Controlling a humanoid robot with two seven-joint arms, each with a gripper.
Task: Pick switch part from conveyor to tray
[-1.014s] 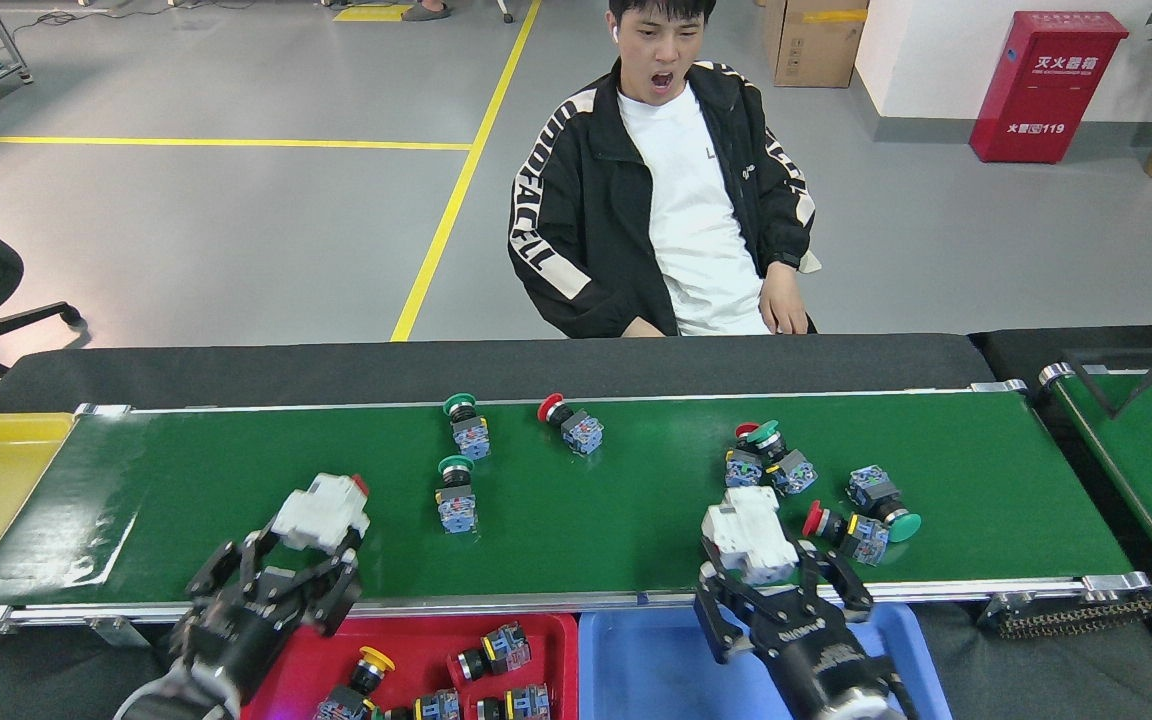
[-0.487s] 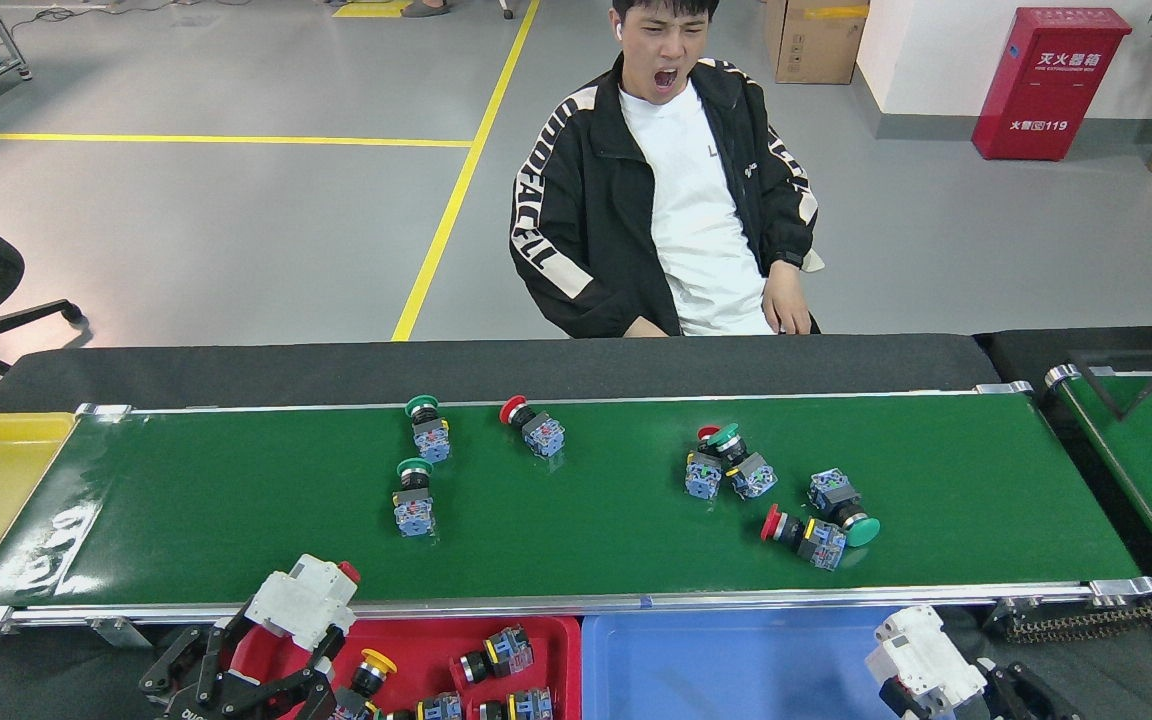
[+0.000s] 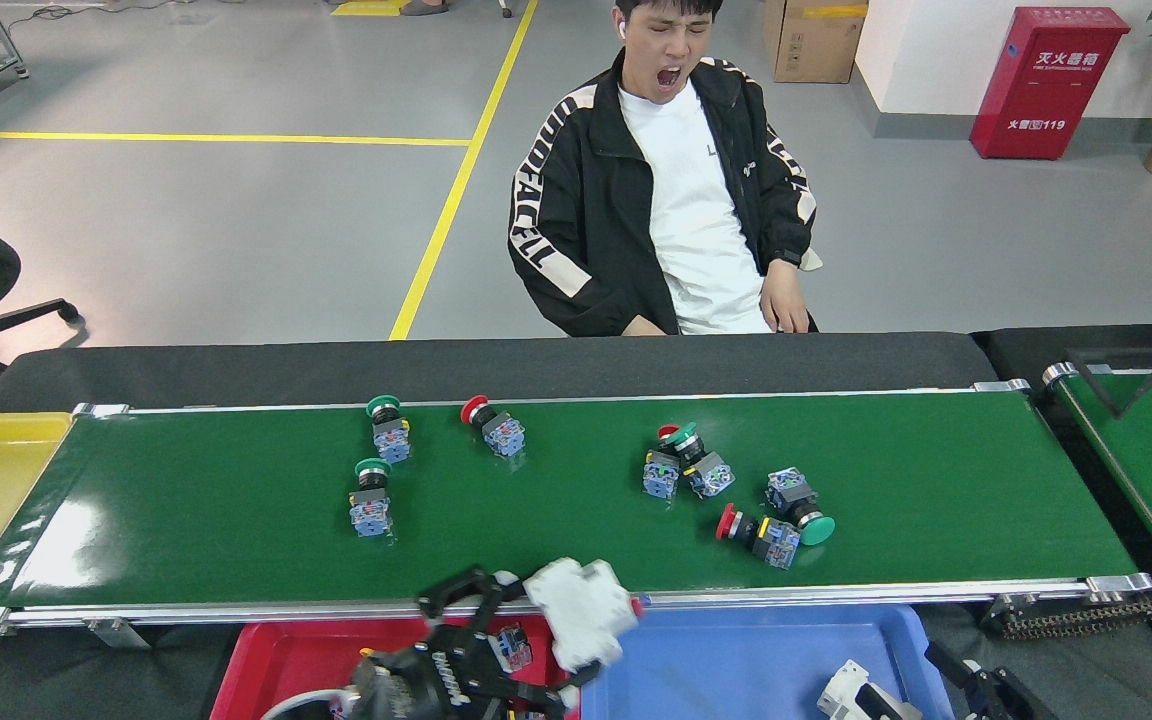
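Seven switch parts (image 3: 776,541) loose on conveyor (image 3: 186,520) — left tool (image 3: 496,640) nearly closed, right tool's state unclear.

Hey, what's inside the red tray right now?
More than one switch part shows in the red tray, one near its right end. The left tool and its arm cover much of the tray's right side, so anything beneath them can't be seen.

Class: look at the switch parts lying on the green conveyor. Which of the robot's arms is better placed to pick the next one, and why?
Probably the right, provided it is free. The left claw hangs at the conveyor rail, but still holds a white part; the right claw sits low at the frame's bottom edge, beside the blue tray, and its state is unclear.
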